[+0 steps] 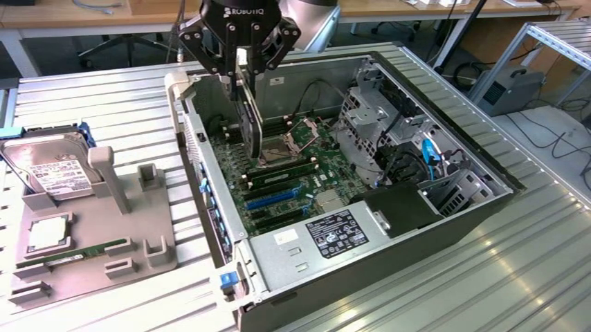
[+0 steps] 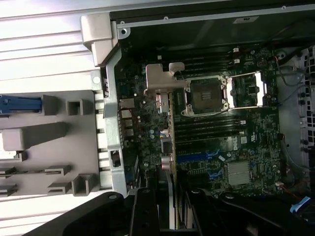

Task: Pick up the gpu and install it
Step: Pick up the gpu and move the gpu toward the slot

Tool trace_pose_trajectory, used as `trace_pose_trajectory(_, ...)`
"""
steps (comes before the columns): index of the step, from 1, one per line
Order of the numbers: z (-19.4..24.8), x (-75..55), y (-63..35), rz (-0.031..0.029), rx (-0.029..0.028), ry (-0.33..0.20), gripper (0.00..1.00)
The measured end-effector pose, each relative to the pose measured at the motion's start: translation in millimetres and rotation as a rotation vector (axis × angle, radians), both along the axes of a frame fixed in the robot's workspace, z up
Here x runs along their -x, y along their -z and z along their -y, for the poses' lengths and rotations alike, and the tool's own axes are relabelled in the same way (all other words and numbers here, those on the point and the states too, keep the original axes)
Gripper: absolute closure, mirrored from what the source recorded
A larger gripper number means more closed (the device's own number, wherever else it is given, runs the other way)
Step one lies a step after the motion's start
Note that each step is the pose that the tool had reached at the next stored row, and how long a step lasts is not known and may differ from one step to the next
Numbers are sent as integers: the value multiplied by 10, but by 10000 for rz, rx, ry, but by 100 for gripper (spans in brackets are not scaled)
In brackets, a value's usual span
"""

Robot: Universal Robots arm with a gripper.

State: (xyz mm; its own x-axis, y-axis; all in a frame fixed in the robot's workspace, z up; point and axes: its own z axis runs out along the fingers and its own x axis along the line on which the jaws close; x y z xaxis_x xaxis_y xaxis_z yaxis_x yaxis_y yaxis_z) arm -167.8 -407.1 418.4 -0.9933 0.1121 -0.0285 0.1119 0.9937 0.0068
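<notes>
1. One ribbed metal surface [image 1: 526,270] carries an open computer case [image 1: 397,270] lying on its side, with the motherboard [image 1: 305,166] facing up.
2. Beside the case, on the exterior view's left, a grey holder [image 1: 111,242] props up a hard drive [image 1: 51,173].
3. Over the board, the hand [image 1: 242,69] is clamped on the top edge of the gpu [image 1: 251,128].
4. That card hangs upright, edge down, above the board. As far as I can tell it is not seated, so I judge this the carry-to-slot step.
5. Seating it calls for lining its lower edge over a blue slot [image 1: 273,198], its silver bracket [image 2: 160,81] toward the case wall, then pushing straight down.
</notes>
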Motion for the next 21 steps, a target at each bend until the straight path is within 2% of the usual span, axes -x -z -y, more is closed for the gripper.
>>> trace_pose_trajectory(21,0,-288,124,0,20,-1,73)
